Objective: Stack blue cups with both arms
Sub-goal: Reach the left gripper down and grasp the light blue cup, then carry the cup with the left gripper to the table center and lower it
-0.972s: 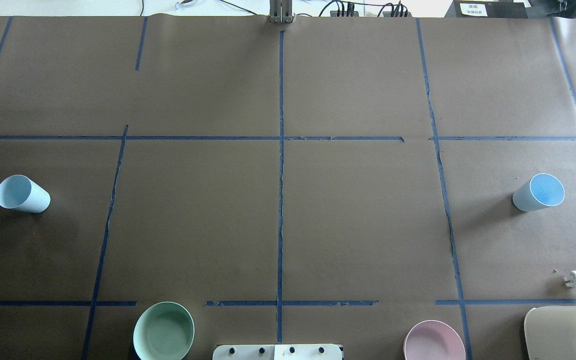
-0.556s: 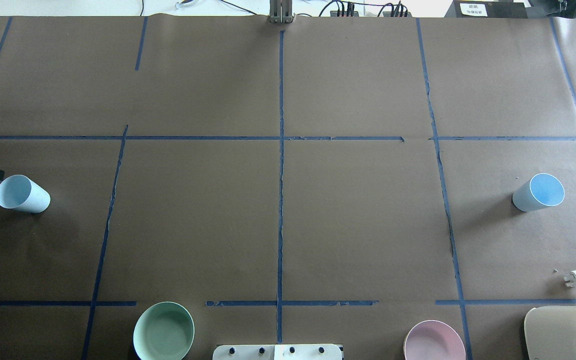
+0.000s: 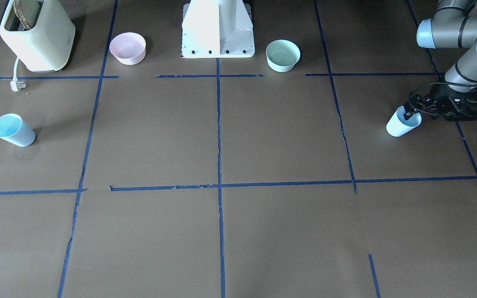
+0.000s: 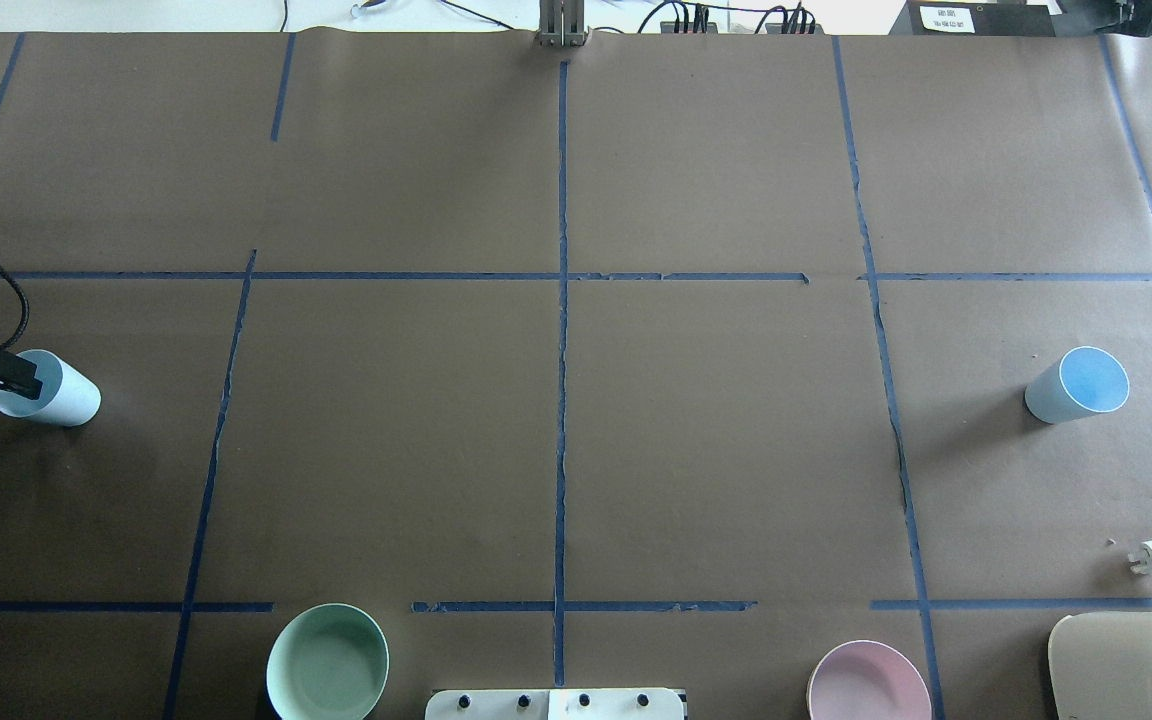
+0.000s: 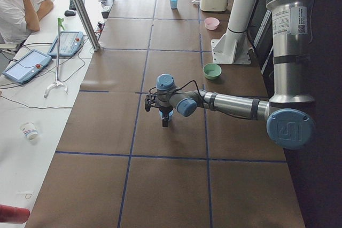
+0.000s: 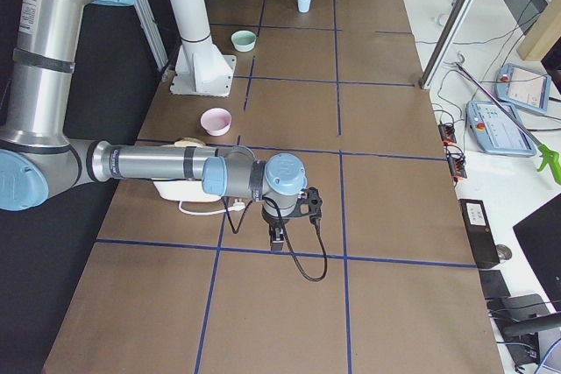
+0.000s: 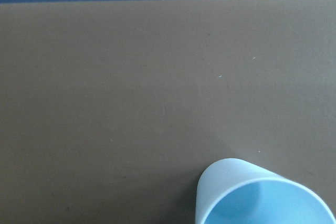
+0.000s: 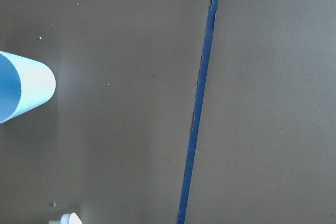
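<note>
One blue cup (image 4: 61, 398) stands at the table's left side; it also shows in the front view (image 3: 400, 126) and at the bottom of the left wrist view (image 7: 262, 198). My left gripper (image 4: 24, 378) hangs at this cup's rim, pointing down, and looks open, with one finger over the cup's mouth (image 3: 408, 114). The other blue cup (image 4: 1078, 384) stands alone at the right side (image 3: 13, 130) and at the left edge of the right wrist view (image 8: 23, 90). My right gripper (image 6: 277, 238) shows only in the exterior right view, above the table; it is open.
A mint-green bowl (image 4: 328, 662) and a pink bowl (image 4: 868, 683) stand near the white pedestal base (image 3: 218, 29). A cream toaster (image 4: 1131, 665) with a loose white plug (image 4: 1151, 560) is at the near right corner. Blue tape lines cross the brown table.
My left gripper has come in from the left edge and now sits over the left cup's rim. Both cups have stayed in place.
</note>
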`<state>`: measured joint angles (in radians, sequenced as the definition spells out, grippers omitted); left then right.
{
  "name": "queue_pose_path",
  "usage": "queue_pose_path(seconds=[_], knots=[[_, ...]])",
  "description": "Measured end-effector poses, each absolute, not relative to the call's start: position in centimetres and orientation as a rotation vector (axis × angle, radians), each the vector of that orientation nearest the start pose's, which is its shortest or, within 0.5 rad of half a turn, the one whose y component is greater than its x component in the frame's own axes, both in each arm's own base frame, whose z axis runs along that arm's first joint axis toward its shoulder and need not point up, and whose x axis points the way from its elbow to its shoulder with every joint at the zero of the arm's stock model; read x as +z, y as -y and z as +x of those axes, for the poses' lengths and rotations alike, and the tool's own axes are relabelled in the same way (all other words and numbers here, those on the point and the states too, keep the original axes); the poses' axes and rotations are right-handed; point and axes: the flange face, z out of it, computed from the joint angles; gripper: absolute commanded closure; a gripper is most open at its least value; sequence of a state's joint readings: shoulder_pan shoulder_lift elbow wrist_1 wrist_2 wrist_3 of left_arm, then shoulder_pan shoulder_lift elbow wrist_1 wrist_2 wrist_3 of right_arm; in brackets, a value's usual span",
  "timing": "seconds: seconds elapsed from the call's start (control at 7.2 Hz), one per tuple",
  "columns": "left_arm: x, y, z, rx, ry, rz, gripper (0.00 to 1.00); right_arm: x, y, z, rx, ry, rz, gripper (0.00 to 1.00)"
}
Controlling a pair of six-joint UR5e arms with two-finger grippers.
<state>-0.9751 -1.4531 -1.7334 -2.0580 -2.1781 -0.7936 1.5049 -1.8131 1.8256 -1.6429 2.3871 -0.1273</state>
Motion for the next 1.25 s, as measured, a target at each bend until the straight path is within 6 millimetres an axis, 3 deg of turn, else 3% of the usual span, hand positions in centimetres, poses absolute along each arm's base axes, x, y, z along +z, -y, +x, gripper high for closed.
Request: queue_pose_path(seconds=[0.56, 0.69, 0.97, 1.11, 1.25], knots=[[58.0, 43.1, 21.1, -0.046, -0.801, 0.012, 1.00, 64.4, 38.9, 3.5, -0.158, 0.818, -0.031, 0.00], [56.6, 43.4, 21.3, -0.038, -0.822, 0.025, 1.00, 64.4, 38.9, 3.5, -0.158, 0.818, -0.031, 0.00], [50.0, 45.4, 23.3, -0.008, -0.891, 0.034, 1.00, 64.4, 38.9, 3.5, -0.158, 0.818, -0.032, 0.00], [45.6, 47.5, 25.0, -0.007, -0.904, 0.027, 1.00, 64.5, 38.9, 3.5, -0.158, 0.818, -0.032, 0.00], [40.3, 49.4, 28.1, -0.015, -0.907, 0.004, 1.00, 64.4, 38.9, 3.5, -0.157, 0.818, -0.032, 0.00]])
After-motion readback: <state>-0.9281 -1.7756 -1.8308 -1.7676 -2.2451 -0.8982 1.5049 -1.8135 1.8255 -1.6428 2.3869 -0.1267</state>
